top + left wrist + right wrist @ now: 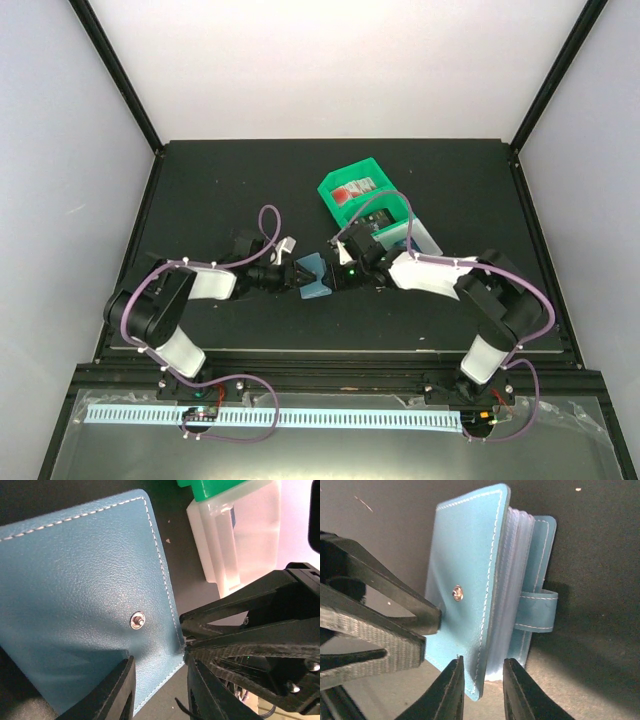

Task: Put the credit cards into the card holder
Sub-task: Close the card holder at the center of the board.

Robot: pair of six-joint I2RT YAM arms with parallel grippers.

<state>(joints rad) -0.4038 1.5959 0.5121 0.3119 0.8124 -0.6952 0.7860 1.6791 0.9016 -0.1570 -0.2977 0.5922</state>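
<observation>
Teal leather-look card holder (316, 280) sits mid-frame, between both hands, over the dark surface (220, 180); we cannot tell whether it rests there. On its left, the left hand (160, 667) is part open, tips at the snap cover's edge. On its right, the right hand (483, 672) is closing on that same cover, with the clear sleeves fanned behind. Upper right: a red-and-white credit card (352, 190) lies in the green bin (330, 205). Risk: with two hands at one flap, opposed pulls could slip it free or close the sleeves.
</observation>
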